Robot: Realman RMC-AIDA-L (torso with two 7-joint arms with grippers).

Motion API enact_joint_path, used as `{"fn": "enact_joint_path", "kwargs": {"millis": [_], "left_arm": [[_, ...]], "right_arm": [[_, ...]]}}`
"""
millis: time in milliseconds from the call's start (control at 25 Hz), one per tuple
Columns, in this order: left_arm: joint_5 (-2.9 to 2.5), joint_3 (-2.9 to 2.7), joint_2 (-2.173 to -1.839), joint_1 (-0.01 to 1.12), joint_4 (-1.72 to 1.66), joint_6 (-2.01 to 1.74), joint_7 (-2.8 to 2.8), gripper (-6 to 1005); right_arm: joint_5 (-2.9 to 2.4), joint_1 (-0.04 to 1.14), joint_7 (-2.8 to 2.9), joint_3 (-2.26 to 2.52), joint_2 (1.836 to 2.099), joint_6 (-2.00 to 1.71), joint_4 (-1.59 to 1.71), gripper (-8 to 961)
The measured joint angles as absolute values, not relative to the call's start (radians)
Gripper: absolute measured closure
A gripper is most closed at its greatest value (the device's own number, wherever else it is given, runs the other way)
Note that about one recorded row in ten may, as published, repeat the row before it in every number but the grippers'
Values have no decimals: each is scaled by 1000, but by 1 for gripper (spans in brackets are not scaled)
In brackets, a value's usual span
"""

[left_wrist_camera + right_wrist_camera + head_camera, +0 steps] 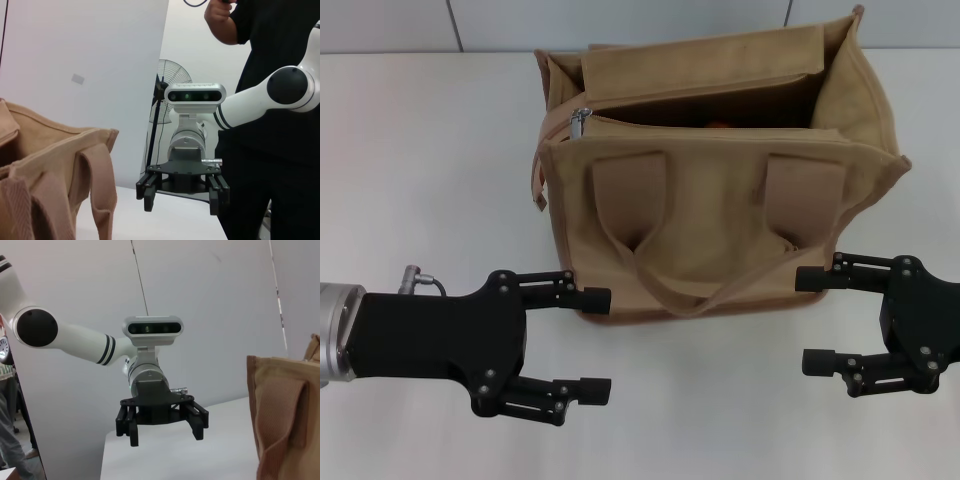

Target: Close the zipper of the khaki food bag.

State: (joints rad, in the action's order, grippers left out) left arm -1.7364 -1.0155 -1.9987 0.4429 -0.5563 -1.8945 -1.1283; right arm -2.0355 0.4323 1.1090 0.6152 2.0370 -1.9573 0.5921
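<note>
Boxy tan canvas food bag (720, 180) unzipped, silver zipper pull (580, 122) at its left end; left gripper (595, 345) and right gripper (812, 320) flank it, jaws apart.

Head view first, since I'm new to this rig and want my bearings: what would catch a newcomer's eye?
The boxy tan canvas khaki food bag dominates, standing on the white table at the middle, its top gaping open. The small shiny silver pull tab of its zipper sits at the bag's left end. In front, two black grippers face each other, both open and empty: the left gripper near the bag's lower left corner, the right gripper at its lower right corner.
</note>
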Motion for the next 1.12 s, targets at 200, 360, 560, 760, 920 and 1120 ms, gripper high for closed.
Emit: {"fn": "enact_joint_path", "kwargs": {"millis": [200, 360, 560, 760, 920, 1120], "left_arm": [[-1736, -1016, -1999, 437, -555, -1894, -1127, 185], [-1736, -1016, -1999, 436, -555, -1894, -1126, 186], [-1733, -910, -1975, 407, -559, -1906, -1132, 188], [-1733, -708, -1936, 362, -557, -1884, -1126, 189], [-1737, -648, -1939, 367, -557, -1793, -1113, 190], [-1763, -667, -1993, 414, -572, -1669, -1087, 191]], "right_arm": [[-2036, 433, 1109, 615, 2037, -1957, 592, 136], [-2036, 433, 1109, 615, 2037, -1957, 592, 135], [-2036, 435, 1109, 615, 2037, -1957, 583, 136], [-2034, 431, 1110, 610, 2035, -1957, 580, 136], [-2032, 428, 1112, 610, 2034, -1958, 580, 136], [-2031, 428, 1115, 608, 2034, -1959, 580, 136]]}}
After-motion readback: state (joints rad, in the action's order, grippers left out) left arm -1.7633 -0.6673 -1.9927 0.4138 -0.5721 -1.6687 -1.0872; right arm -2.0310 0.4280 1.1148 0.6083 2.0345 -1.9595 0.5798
